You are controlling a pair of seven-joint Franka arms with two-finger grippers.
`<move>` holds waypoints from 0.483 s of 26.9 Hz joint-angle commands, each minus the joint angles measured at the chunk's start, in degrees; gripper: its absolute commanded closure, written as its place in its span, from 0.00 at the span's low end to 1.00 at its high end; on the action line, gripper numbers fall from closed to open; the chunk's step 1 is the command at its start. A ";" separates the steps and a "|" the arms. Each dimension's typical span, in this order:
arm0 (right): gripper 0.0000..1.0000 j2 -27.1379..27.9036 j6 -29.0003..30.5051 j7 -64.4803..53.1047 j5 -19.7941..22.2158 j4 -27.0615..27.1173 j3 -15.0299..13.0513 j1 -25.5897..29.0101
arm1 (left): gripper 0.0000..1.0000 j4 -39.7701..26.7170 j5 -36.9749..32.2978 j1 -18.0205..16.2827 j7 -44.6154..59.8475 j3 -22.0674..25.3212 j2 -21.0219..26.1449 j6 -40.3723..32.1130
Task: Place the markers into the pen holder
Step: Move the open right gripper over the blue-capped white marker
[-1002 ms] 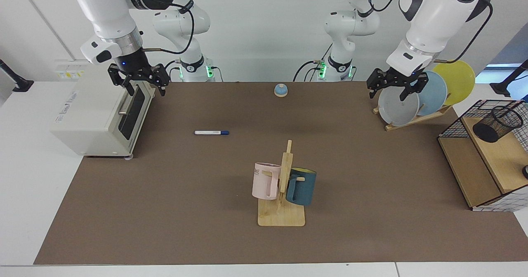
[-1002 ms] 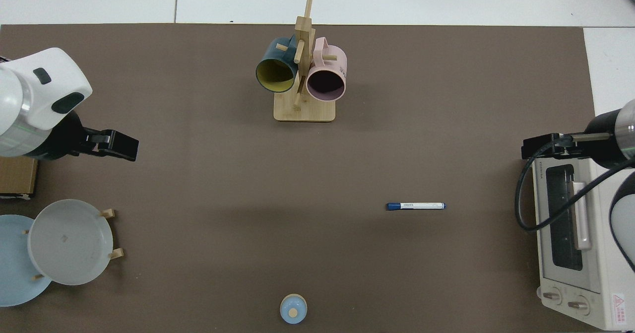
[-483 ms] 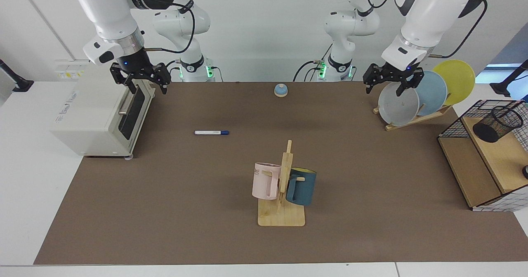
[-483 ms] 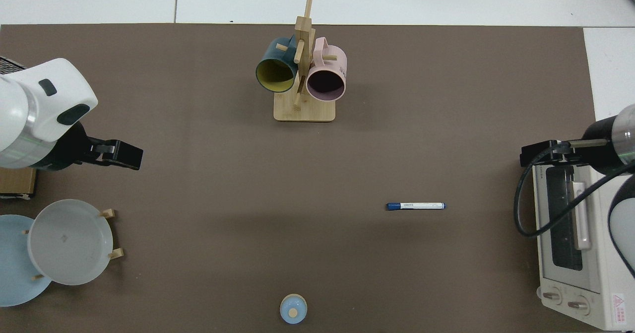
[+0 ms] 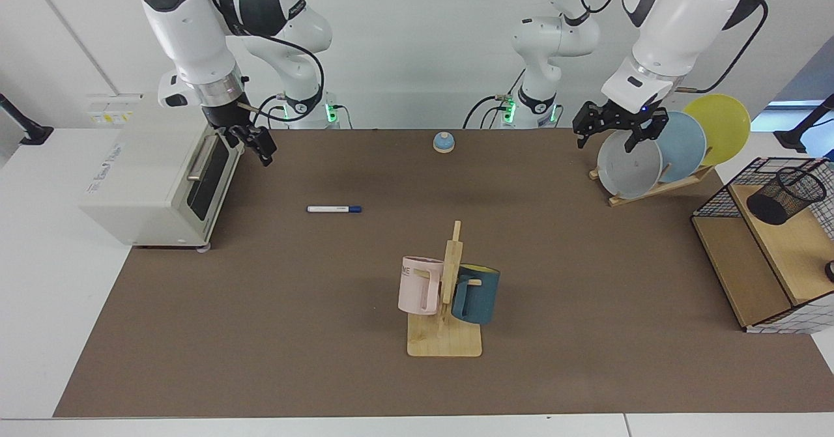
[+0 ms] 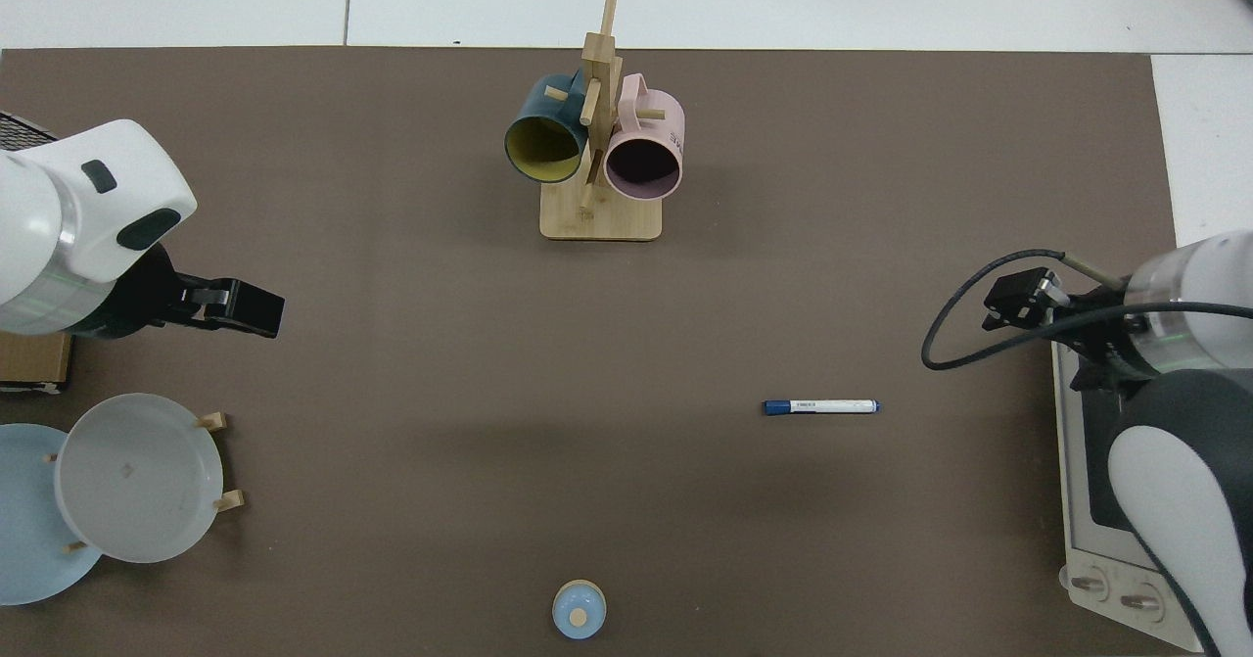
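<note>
Marker (image 5: 334,209) lies flat beside toaster oven (image 5: 156,183); we see right gripper (image 5: 255,142) there, spread wide, left gripper (image 5: 619,131) wide.

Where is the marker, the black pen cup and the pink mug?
marker (image 5: 333,209), facing view, middle of its white barrel.
pen holder (image 5: 785,196), facing view, its mesh side.
pink mug (image 5: 417,286), facing view, its outer wall.

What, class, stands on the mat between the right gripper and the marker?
Nothing visible. The right gripper hangs by the toaster oven, and only bare brown mat lies between it and the marker. The left gripper waits above the plate rack.
</note>
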State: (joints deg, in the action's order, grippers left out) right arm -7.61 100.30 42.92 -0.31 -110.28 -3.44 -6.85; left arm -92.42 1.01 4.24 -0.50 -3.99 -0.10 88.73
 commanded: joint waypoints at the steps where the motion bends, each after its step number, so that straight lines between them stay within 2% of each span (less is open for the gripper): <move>1: 0.00 0.75 5.16 19.19 -8.37 -4.58 -0.07 0.44 | 0.00 -2.50 0.05 0.42 0.50 0.74 -1.84 1.62; 6: 0.00 3.92 11.65 28.08 -15.86 -9.06 0.02 0.09 | 0.00 -2.67 -0.04 -0.28 0.24 1.09 -1.66 1.88; 11: 0.00 5.77 17.11 29.94 -23.24 -12.67 0.02 0.00 | 0.00 -2.67 0.05 -0.29 0.15 1.09 -1.57 2.06; 13: 0.00 5.77 18.08 30.02 -24.48 -14.16 0.02 -0.26 | 0.00 -2.67 0.05 -0.20 0.15 1.09 -1.57 2.58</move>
State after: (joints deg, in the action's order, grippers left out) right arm -1.71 114.74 70.71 -20.11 -120.76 -3.54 -7.05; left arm -92.93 0.99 4.03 -0.50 -2.99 -0.12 89.17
